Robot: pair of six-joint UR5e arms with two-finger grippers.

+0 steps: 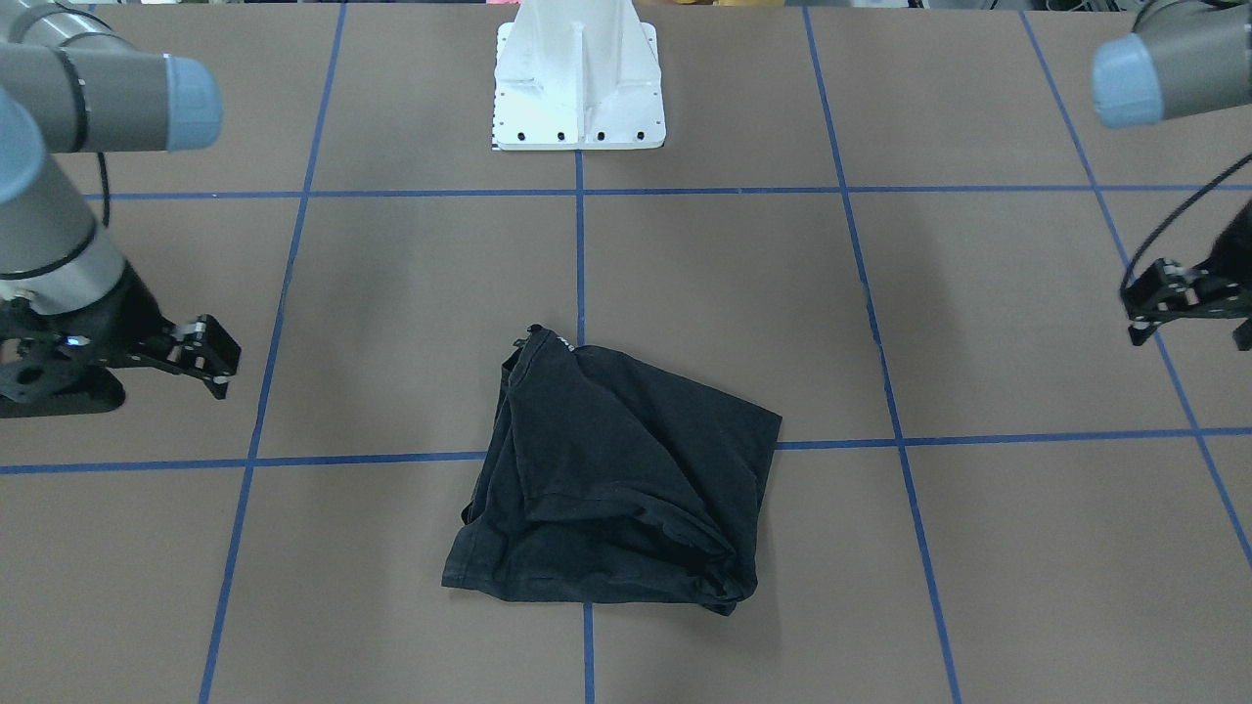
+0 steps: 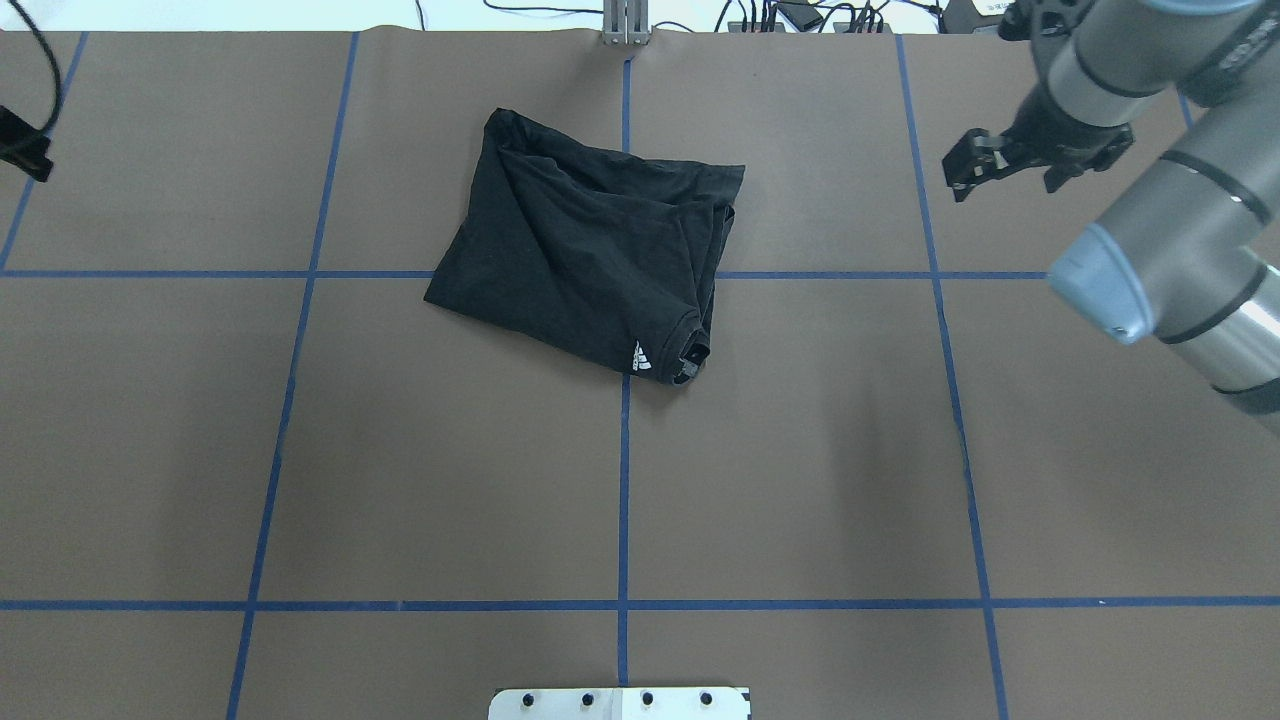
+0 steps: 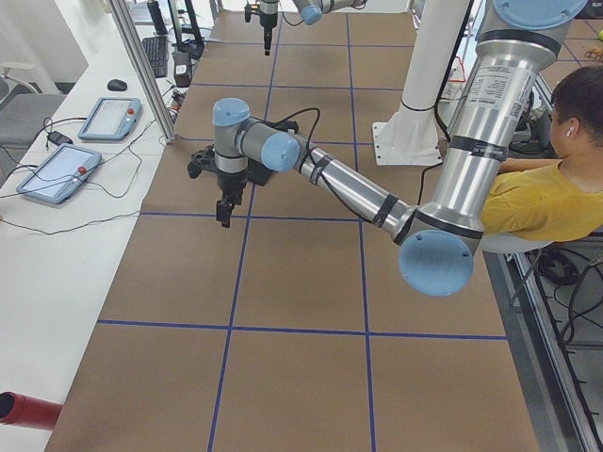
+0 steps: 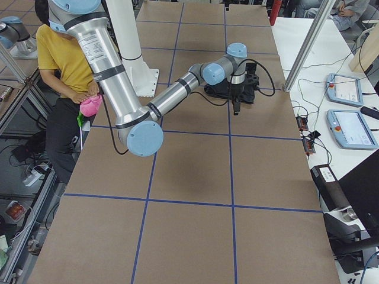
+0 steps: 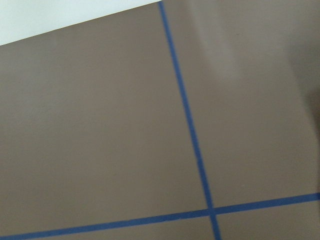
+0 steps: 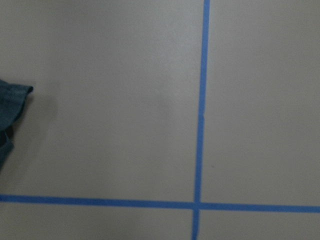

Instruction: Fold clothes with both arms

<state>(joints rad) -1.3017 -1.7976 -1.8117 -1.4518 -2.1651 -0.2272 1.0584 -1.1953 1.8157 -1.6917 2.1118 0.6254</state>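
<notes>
Looking down on 1 black T-shirt (image 2: 580, 240), folded into a rough 4-sided bundle of soft, matte fabric w/ deep creases and stitched hems along the edges. Lies flat on the brown, paper-like table cover (image 2: 400, 450), straddling the centre blue tape line (image 2: 622, 500), on the half far from the white mounting base (image 1: 577, 88). Carries a small white 3-stripe logo (image 2: 641, 357) at the corner nearest the base, just beside a turned-over cuff.

Seeing the left gripper (image 1: 1140, 311) out at the robot's left: black, angular, 2 fingers, jaws apart, clamped on nothing. Hovers over bare cover, well apart from the shirt. Same for the right gripper (image 2: 960, 170) on the opp. side: jaws apart, empty, also well apart from the shirt.

Noting the right arm (image 2: 1150, 230) and left arm (image 3: 471, 169): smooth silver-grey tubes w/ rounded light-blue caps and black cables.

Getting brown cover, a tape cross and a white strip beyond the cover's edge in the left wrist view; catching 1 wrinkled shirt corner at the left edge of the right wrist view.

Spotting, in the side views, a seated person in a yellow top (image 3: 542, 202) behind the base, plus 2 flat tablet-like pendants (image 3: 108, 118) on a white bench.
</notes>
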